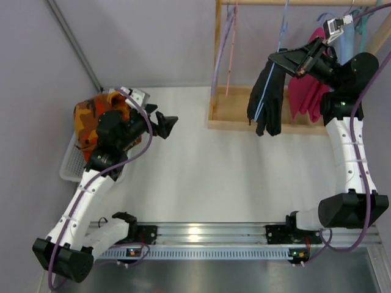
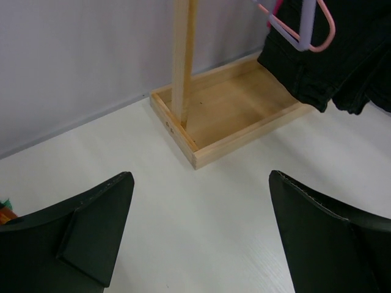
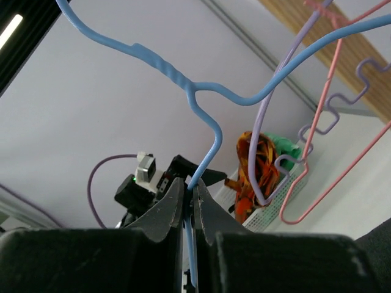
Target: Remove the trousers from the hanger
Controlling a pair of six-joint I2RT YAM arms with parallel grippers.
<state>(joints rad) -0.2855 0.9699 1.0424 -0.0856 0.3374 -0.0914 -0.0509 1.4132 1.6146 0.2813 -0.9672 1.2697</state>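
Trousers blk. Blue hanger, pink hanger, lilac hanger. Cloth: orange/blk/brown camo patt. Basket white. Garment magenta. Rack pale wood. Table white.

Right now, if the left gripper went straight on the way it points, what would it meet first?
Probably the rack's wooden post; the left gripper has only table before it.

R pincer at blue hanger, black trousers hanging; L pincer apart, over table.
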